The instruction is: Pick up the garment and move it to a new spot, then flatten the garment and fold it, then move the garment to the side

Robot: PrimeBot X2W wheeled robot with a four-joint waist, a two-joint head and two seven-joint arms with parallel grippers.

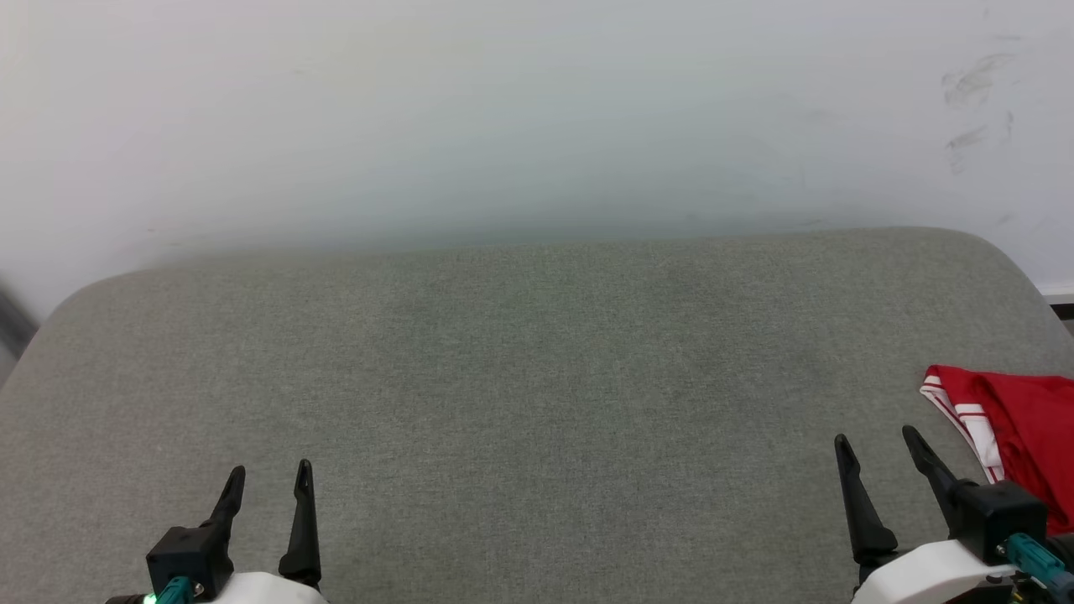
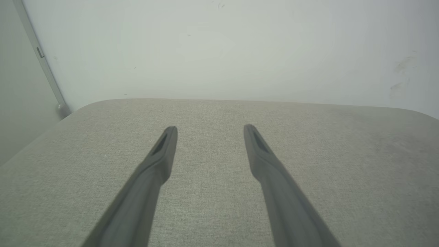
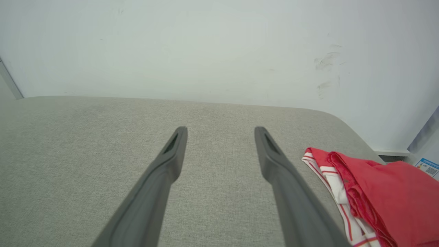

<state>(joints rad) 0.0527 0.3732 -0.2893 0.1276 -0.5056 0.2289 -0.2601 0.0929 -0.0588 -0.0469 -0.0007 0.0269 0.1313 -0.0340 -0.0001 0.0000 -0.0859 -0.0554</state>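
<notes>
A broad cushioned surface (image 1: 520, 361) is seen, covered in grey-green woven fabric; its far corners are rounded and its far edge is set against a pale wall (image 1: 537, 109). The weave is smooth and flat across the middle. One thing is laid directly on it: the garment (image 1: 1024, 419), bright red with white, red-striped trim (bunched in folds rather than spread out), placed at the right side near the far right corner. Whether it overhangs the edge cannot be told.
</notes>
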